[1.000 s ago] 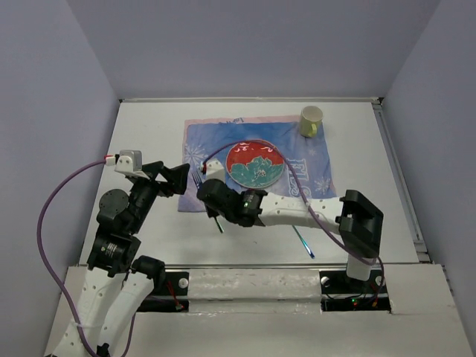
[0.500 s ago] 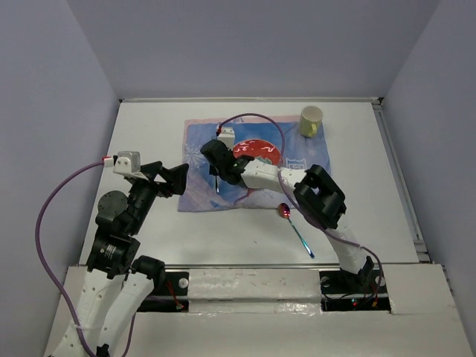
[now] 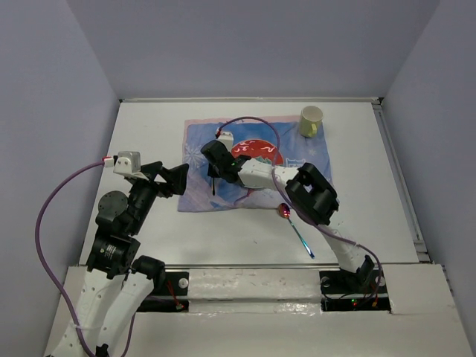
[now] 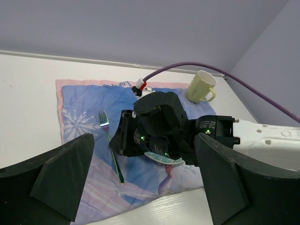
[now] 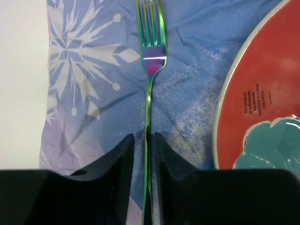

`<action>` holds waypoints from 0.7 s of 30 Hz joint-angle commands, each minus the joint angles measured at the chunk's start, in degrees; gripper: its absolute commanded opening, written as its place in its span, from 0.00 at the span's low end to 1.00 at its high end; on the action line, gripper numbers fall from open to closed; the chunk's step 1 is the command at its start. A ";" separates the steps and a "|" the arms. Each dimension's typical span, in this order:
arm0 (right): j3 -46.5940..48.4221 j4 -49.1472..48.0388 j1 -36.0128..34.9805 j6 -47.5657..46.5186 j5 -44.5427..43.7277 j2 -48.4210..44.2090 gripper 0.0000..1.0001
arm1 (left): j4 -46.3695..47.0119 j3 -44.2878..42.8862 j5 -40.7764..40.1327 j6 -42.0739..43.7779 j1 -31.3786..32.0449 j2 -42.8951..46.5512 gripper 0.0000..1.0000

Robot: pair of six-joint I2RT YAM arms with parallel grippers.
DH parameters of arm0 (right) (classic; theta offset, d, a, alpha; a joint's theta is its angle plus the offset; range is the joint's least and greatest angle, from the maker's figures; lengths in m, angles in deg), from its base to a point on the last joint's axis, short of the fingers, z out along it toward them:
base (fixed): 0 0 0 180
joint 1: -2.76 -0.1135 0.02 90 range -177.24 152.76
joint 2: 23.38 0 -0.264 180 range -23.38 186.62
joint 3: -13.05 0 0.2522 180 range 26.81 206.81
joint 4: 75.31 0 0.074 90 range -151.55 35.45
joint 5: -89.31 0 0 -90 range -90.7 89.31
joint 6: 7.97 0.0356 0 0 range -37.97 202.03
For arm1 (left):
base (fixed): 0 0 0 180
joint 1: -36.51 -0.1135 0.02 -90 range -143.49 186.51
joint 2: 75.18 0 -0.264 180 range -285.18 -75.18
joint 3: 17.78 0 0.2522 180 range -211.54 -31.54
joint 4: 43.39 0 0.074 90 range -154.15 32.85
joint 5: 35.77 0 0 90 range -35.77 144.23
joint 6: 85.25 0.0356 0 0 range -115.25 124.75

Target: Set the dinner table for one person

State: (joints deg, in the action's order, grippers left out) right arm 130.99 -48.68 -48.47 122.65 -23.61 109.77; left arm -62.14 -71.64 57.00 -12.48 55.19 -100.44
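Right gripper [image 5: 144, 143]: fingers narrowly parted, straddling the handle of the iridescent metal fork [image 5: 149, 70]; handle's lower end hidden. Fork lies on blue snowflake cloth mat [image 5: 93, 56], atop large white dinner table [image 3: 149, 126]. Red round plate [image 5: 262, 84] cut off. Left gripper [image 3: 169, 178] spread wide.

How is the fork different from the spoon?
The fork lies on the blue mat beside the red plate; the spoon lies on the bare white table. The fork has prongs; the spoon has a round bowl. The fork's handle sits inside the slightly open right gripper; nothing grips the spoon. Both are shiny with rainbow colours.
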 commanded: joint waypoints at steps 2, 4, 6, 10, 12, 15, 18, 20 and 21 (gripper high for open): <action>3.31 -1.44 0.25 0.34 -0.11 -0.34 0.35 | 2.09 -0.16 0.22 0.01 0.31 0.03 0.99; 3.40 -1.35 0.77 0.42 -0.46 -1.21 0.37 | 2.18 -0.16 0.31 0.09 0.31 -0.14 0.99; 3.66 -1.35 0.77 0.16 -0.29 -2.53 0.38 | 2.18 -0.16 0.22 0.09 0.31 -0.14 0.99; 3.31 -1.35 0.77 -4.22 1.20 -7.27 0.39 | 2.18 -0.07 0.22 0.10 0.22 -0.06 0.99; 1.56 -2.05 0.77 -5.63 1.99 -10.87 0.39 | 2.18 -0.07 0.22 0.01 0.31 0.12 0.99; -8.87 -4.77 0.77 -9.59 4.37 -21.58 0.38 | 2.27 0.02 0.31 0.18 0.31 0.12 0.99; -24.95 -4.00 0.77 -11.62 6.21 -34.14 0.38 | 2.71 0.02 1.01 0.01 0.40 -0.14 0.99; -37.74 -1.28 0.77 -9.79 5.78 -40.73 0.38 | 2.71 0.02 1.19 -0.08 0.48 -0.06 0.99; -41.74 2.48 0.77 -8.99 5.00 -46.95 0.39 | 2.71 0.02 1.19 0.01 0.66 0.03 0.99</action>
State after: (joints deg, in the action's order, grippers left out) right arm 104.35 -51.87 -47.90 114.09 -18.69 74.49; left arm -62.12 -71.64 57.15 -12.50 55.30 -100.46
